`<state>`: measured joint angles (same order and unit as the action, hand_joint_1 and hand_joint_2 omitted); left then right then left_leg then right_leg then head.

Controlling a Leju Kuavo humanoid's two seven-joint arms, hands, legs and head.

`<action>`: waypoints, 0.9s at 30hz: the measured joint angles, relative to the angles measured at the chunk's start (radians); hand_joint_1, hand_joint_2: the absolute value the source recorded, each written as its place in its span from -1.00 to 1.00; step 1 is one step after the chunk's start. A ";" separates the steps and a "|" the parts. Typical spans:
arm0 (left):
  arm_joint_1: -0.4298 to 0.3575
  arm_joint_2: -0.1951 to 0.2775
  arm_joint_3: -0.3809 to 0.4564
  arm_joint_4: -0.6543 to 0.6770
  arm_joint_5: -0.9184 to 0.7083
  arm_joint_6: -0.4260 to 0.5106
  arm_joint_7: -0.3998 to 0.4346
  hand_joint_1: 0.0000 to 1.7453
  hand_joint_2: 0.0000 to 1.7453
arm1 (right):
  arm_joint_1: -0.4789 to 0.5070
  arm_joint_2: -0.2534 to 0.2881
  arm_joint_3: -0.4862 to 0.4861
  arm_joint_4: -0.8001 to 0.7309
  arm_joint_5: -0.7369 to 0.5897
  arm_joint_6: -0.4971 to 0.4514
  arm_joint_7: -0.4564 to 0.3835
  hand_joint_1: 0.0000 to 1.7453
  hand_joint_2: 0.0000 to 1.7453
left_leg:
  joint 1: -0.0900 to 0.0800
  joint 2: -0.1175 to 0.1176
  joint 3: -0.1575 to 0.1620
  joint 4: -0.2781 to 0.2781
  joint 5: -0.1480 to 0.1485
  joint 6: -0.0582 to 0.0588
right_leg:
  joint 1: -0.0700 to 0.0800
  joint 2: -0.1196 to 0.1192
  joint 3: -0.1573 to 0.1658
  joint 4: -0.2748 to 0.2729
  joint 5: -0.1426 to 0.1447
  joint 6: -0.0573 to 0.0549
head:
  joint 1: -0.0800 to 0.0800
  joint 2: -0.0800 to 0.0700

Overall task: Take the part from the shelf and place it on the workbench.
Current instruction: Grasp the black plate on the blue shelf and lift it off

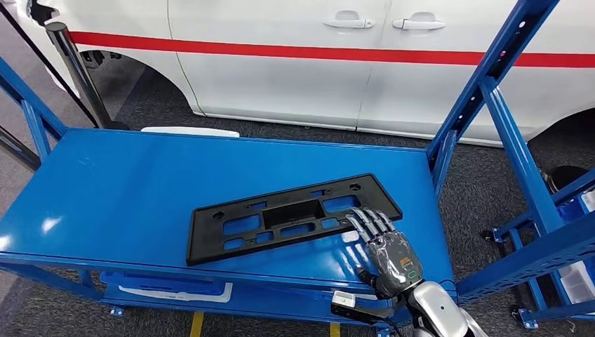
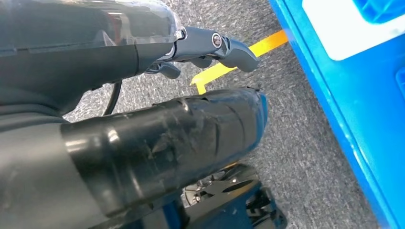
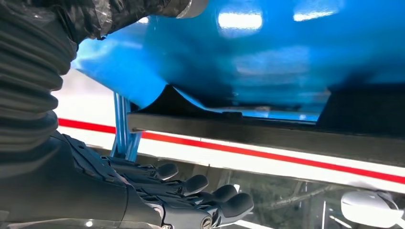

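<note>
Right hand (image 1: 390, 247) beside one black part (image 1: 291, 215) on blue shelf (image 1: 112, 189).

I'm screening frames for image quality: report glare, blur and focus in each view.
Head view: sharp, with soft ceiling-light glare patches on the blue shelf near the black part and the right robot hand. Left wrist view: the left robot hand and grey floor are crisp, with a sheen on the dark cover. Right wrist view: the upside-down shelf surface is smeared and soft, with bright reflections.
</note>
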<state>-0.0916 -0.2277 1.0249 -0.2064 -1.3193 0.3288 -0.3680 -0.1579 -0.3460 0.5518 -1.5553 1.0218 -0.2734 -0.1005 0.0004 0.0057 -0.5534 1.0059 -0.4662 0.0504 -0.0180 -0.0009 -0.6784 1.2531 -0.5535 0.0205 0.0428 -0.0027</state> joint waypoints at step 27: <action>-0.020 -0.004 -0.050 0.000 -0.045 -0.018 0.031 -1.00 -1.00 | -0.205 0.152 -0.006 0.331 0.085 -0.099 -0.009 -1.00 1.00 | -0.001 0.000 0.000 -0.022 0.018 0.004 | 0.010 0.003 0.004 -0.022 -0.028 -0.014 | -0.001 0.000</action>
<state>-0.1120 -0.2320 0.9750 -0.2064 -1.3645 0.3106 -0.3375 -0.3627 -0.1941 0.5453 -1.2239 1.1067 -0.3727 -0.1095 -0.0009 0.0059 -0.5532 0.9836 -0.4479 0.0544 -0.0080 0.0024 -0.6748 1.2309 -0.5812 0.0067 0.0417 -0.0027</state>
